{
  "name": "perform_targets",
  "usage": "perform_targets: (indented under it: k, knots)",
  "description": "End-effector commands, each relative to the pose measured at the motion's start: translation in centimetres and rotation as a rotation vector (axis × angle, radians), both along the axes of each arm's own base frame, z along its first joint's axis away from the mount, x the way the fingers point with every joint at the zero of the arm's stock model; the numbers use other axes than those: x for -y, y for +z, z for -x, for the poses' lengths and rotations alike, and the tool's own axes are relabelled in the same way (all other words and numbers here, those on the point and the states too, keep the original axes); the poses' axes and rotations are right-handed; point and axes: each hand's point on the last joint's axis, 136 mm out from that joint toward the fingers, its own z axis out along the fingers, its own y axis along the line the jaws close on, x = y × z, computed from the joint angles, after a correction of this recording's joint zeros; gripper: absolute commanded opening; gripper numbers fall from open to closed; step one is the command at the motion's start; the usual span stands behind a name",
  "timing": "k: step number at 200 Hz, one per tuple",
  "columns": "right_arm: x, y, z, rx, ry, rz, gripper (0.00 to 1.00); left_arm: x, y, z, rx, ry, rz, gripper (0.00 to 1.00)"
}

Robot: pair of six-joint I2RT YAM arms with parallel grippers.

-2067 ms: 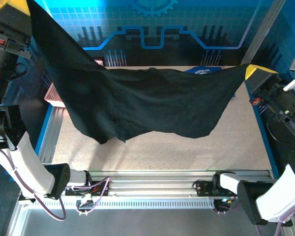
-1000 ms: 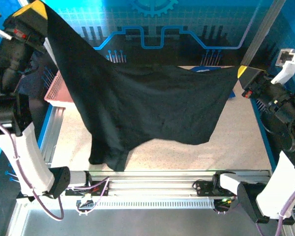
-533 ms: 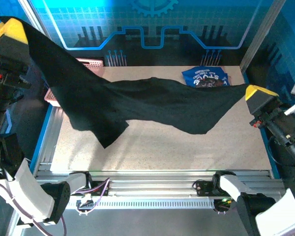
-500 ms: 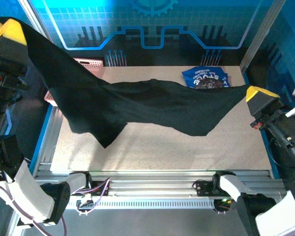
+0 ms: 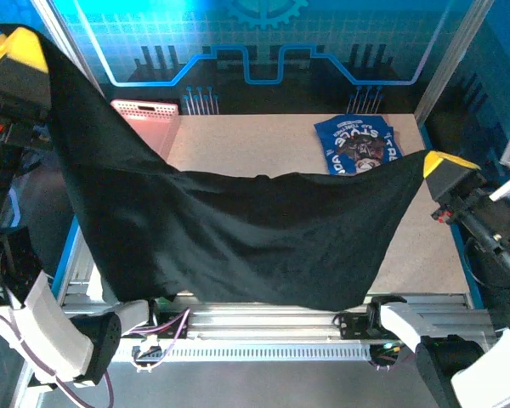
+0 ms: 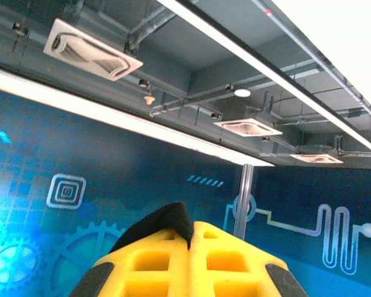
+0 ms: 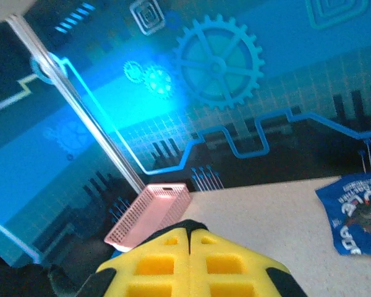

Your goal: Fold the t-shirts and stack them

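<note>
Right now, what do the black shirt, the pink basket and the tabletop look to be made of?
Black shirt: soft matte cloth, likely a cotton knit; it sags and drapes in loose folds. Pink basket: rigid moulded plastic, judging by its even lattice of holes. Tabletop: hard, speckled beige surface, possibly laminate or stone-look; can't tell which.

The left gripper [image 5: 15, 49] and the right gripper [image 5: 443, 161] have bright yellow fingers [image 6: 154, 263] with square holes in them, like a waffle. Behind the yellow part each one is black, with a small red bit. The left arm [image 5: 49, 316] and the right arm [image 5: 491, 374] have smooth white covers and black joints. Thin purple cables [image 5: 184, 318] loop beside the white parts
</note>
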Motion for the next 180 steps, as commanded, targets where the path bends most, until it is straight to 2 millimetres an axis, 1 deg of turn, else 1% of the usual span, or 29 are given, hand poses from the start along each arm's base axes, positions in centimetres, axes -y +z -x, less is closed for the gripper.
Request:
perform_targets:
  k: [1,20,30,31,32,51,59,66,83,106,115,116,123,133,134,145,147,150,152,155,156,157,162,166,168,172,173,176,180]
  knots:
    - [0.4,-2.5,-3.5,-0.065,-0.019,0.065,0.0,-1.1,-1.9,-5.7,-0.079,0.033,-0.008,0.0]
    - [0.8,-6.0,-6.7,-0.141,-0.035,0.108,0.0,-1.9,-4.9,-10.3,-0.171,0.041,-0.006,0.0]
    - [1.2,-8.2,-8.5,-0.184,-0.055,0.131,0.0,-2.3,-6.9,-13.1,-0.229,0.044,-0.004,0.0]
    - [1.2,-8.3,-8.6,-0.183,-0.057,0.134,0.0,-2.3,-6.8,-13.1,-0.223,0.045,-0.006,0.0]
    - [1.3,-8.6,-8.8,-0.19,-0.059,0.137,0.0,-2.4,-7.3,-13.6,-0.237,0.045,-0.004,0.0]
    - [2.3,-13.3,-12.7,-0.263,-0.092,0.169,0.0,-3.2,-11.4,-18.7,-0.332,0.054,0.0,0.0]
    - [2.9,-15.1,-14.5,-0.291,-0.102,0.157,0.0,-3.6,-13.4,-21.0,-0.376,0.055,0.002,0.0]
    - [3.5,-17.1,-16.2,-0.325,-0.107,0.135,0.0,-3.9,-15.1,-22.9,-0.409,0.061,0.006,0.0]
    - [5.9,-21.0,-20.4,-0.359,-0.149,0.077,0.0,-4.3,-19.2,-27.8,-0.492,0.072,0.004,0.0]
    - [9.0,-26.3,-26.4,-0.397,-0.195,-0.026,0.0,-4.1,-24.6,-34.7,-0.593,0.082,-0.019,0.0]
    - [9.8,-27.8,-29.2,-0.407,-0.195,-0.053,0.0,-3.7,-26.2,-37.2,-0.624,0.074,-0.028,0.0]
    - [9.8,-27.7,-29.4,-0.403,-0.194,-0.054,0.0,-3.7,-26.4,-37.5,-0.627,0.073,-0.03,0.0]
    - [10.5,-29.5,-31.7,-0.441,-0.2,-0.066,0.0,-3.5,-27.9,-39.6,-0.651,0.074,-0.034,0.0]
    - [11.1,-30.8,-35.0,-0.461,-0.195,-0.081,0.0,-3.9,-30.1,-42.5,-0.691,0.097,-0.021,0.0]
    - [11.1,-30.6,-35.3,-0.456,-0.194,-0.081,0.0,-3.9,-30.3,-42.8,-0.695,0.097,-0.02,0.0]
    - [11.8,-32.6,-39.0,-0.512,-0.185,-0.101,0.0,-4.0,-32.7,-45.8,-0.738,0.096,-0.003,0.0]
    - [12.0,-32.9,-39.6,-0.525,-0.192,-0.102,0.0,-4.0,-33.4,-46.4,-0.756,0.095,0.003,0.0]
    - [12.3,-33.2,-40.6,-0.535,-0.198,-0.101,0.0,-4.0,-33.8,-47.1,-0.763,0.094,0.011,0.0]
    - [12.3,-33.3,-41.2,-0.539,-0.197,-0.103,0.0,-4.0,-34.3,-47.6,-0.771,0.095,0.014,0.04]
    - [12.5,-33.4,-42.1,-0.539,-0.196,-0.104,0.0,-3.9,-34.7,-48.2,-0.78,0.091,0.02,0.13]
    - [12.5,-33.1,-42.4,-0.532,-0.196,-0.104,0.01,-3.9,-34.9,-48.5,-0.782,0.09,0.02,0.16]
    - [12.5,-33.6,-42.6,-0.54,-0.193,-0.107,0.01,-3.9,-35.1,-48.7,-0.785,0.091,0.02,0.19]
    - [12.6,-33.6,-44.2,-0.524,-0.188,-0.119,0.07,-3.6,-36.0,-49.8,-0.797,0.083,0.022,0.36]
    - [12.7,-33.5,-45.2,-0.517,-0.187,-0.135,0.21,-3.5,-36.6,-50.5,-0.811,0.078,0.024,0.5]
    - [12.9,-33.9,-45.8,-0.525,-0.19,-0.145,0.28,-3.4,-37.4,-50.9,-0.828,0.074,0.027,0.57]
    - [13.0,-34.5,-46.7,-0.553,-0.187,-0.166,0.41,-3.5,-37.9,-51.5,-0.841,0.073,0.042,0.69]
    - [13.0,-34.6,-46.9,-0.56,-0.188,-0.171,0.43,-3.5,-38.3,-51.7,-0.852,0.072,0.048,0.72]
    - [13.1,-34.9,-47.5,-0.576,-0.184,-0.184,0.52,-3.6,-38.7,-52.0,-0.862,0.071,0.062,0.78]
    - [13.0,-35.2,-48.2,-0.595,-0.173,-0.198,0.58,-3.7,-39.0,-52.3,-0.869,0.069,0.08,0.84]
